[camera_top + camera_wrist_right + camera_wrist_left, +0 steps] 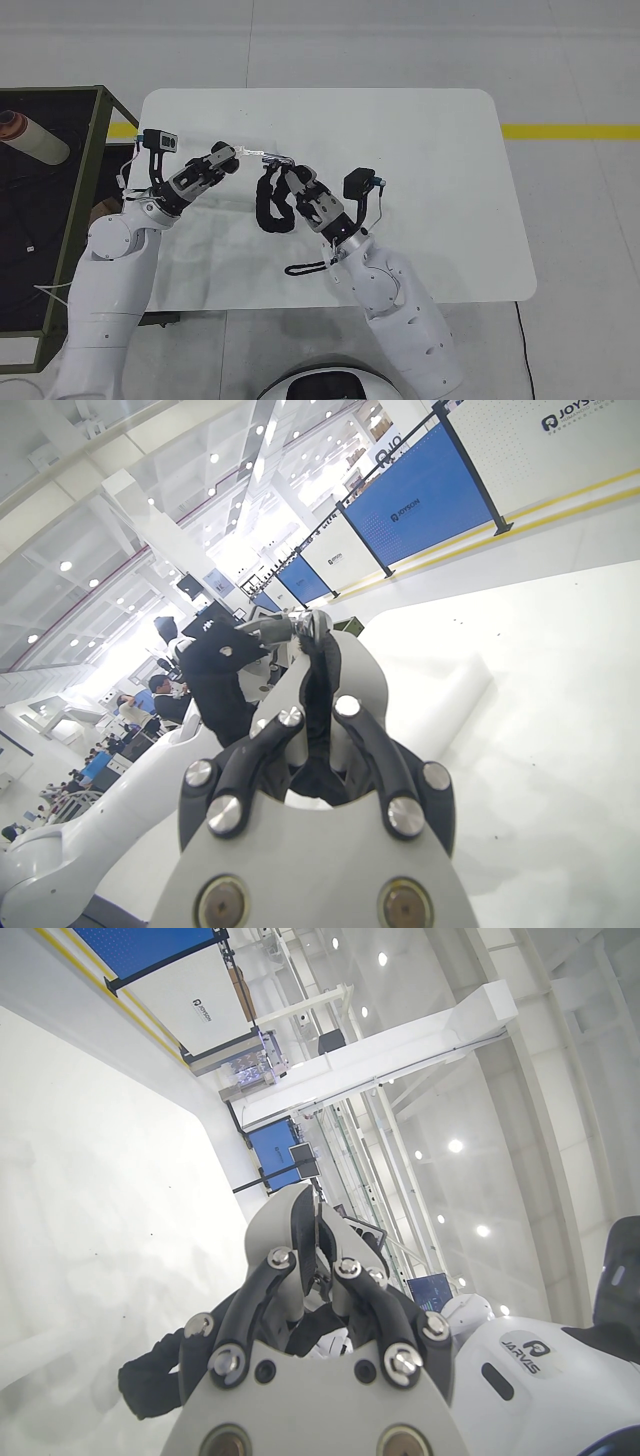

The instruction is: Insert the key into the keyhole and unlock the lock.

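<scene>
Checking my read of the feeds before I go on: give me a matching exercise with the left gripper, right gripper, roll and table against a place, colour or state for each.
Things:
1. left gripper
2. right gripper
3. roll
4. table

Place, colour or state:
A. white
B. shut on the lock
C. lying on the cart beside the table
D. shut on the key

Pairs: 1-D, 2-B, 3-C, 4-A.
</scene>
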Robot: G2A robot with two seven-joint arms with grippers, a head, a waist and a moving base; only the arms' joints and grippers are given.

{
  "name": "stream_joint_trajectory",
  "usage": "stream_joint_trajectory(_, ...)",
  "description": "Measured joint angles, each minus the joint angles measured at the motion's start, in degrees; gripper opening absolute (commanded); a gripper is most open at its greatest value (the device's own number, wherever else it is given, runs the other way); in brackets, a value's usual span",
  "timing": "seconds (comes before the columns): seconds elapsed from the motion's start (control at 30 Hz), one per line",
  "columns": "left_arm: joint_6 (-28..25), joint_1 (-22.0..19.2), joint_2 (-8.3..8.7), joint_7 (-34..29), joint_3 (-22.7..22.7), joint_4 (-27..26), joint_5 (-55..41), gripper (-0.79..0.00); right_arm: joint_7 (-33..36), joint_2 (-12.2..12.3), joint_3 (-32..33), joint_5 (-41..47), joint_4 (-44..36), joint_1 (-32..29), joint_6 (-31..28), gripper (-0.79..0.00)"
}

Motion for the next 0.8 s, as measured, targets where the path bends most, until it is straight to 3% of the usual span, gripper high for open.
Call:
stream_joint_trajectory(0.27, -0.8, 0.0, 0.23, -1.5, -0.8, -0.1, -0.1, -0.785, 6.0, 0.3, 1.7, 8.4, 0.3, 0.7, -2.1, -0.785)
stream_joint_trajectory(0.8, -3.4, 0.4, 0.70, -3.9, -1.7, -0.9, 0.5, -0.785, 12.2, 0.8, 2.4, 13.9, -0.3, 1.9, -1.6, -0.785)
